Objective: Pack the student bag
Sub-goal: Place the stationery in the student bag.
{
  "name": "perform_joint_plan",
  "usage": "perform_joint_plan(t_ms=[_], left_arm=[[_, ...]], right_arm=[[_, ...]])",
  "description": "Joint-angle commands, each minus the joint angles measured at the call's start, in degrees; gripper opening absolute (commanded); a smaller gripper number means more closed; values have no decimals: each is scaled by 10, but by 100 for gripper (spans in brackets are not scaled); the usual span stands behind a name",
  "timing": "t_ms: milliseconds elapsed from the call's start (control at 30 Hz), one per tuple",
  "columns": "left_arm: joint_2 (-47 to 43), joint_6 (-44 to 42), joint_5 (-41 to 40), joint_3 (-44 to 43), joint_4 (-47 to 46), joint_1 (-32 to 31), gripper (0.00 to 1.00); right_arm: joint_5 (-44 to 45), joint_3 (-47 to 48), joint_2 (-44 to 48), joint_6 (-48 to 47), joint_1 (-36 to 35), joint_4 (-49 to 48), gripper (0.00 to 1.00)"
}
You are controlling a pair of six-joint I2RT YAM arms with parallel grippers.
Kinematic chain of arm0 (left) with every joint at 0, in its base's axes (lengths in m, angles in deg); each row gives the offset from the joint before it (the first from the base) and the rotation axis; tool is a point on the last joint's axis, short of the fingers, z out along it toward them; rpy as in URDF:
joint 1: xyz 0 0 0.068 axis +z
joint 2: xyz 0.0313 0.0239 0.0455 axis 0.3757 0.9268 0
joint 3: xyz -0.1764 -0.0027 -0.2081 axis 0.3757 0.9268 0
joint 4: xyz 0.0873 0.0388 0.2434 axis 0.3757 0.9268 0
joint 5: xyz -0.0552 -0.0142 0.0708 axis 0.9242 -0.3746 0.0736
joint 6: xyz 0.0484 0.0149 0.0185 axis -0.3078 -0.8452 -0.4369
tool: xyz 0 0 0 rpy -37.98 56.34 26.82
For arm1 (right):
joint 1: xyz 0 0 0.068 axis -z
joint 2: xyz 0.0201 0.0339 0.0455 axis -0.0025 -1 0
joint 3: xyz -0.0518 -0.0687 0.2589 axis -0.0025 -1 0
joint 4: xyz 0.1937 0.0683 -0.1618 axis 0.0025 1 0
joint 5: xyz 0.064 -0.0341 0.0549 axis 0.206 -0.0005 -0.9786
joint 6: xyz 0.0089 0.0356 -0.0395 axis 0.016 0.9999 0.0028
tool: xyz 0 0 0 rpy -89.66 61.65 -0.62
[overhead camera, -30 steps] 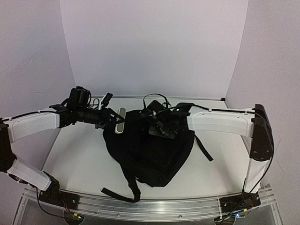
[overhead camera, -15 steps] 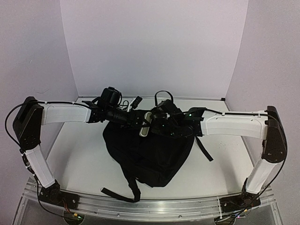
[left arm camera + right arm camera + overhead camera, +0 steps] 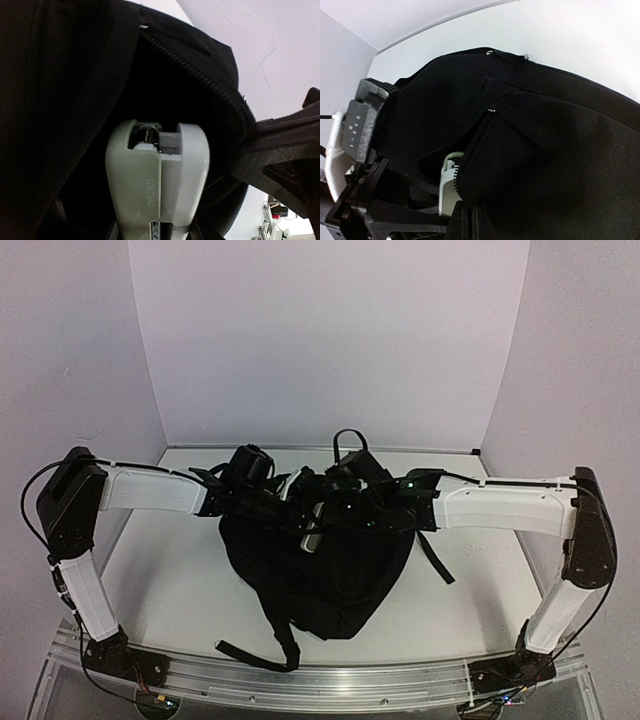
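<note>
a: the left gripper (image 3: 291, 510) is clamped on a pale grey-green stapler (image 3: 157, 185). it reaches in from nine o'clock in the overhead view. the stapler's nose is pushed down past the zipper (image 3: 200, 80) into the dark mouth of the bag (image 3: 330, 585).

b: and the other one?

a: the right gripper (image 3: 341, 490) comes in from three o'clock with its jaws fully closed. it seems to pinch the fabric along the zipper edge, though its fingertips are hidden behind the cloth in its own wrist view. i judge it holds that lip up so the opening stays wide enough for the stapler.

b: where is the bag itself?

a: it lies flat in the middle of the table (image 3: 165, 580). its top handle is at twelve o'clock, under both wrists. one shoulder strap (image 3: 270, 650) trails toward six o'clock and another toward four o'clock.

b: how far in is the stapler?

a: from the right wrist view only its rounded end (image 3: 448, 182) shows, tucked under the raised zipper edge. much of it is still outside. it is gripped around its middle, which i think is so the front can lead into the pocket.

b: what is left to do?

a: my guess is to sink it a little deeper, then let go. the soft lip could sag and catch the stapler if the right side loosens too soon.
</note>
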Motion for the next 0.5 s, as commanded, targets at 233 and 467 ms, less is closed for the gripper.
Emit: perform_joint_plan(t_ms=[233,467], left_arm=[[54,-28,-55,-60,39,-8,0],[66,-23,51,-79,-30,-21,0]], right_arm=[[-72,19,49,-38,-1,-92,0],[-35,-1,59,-8,1,-93,0]])
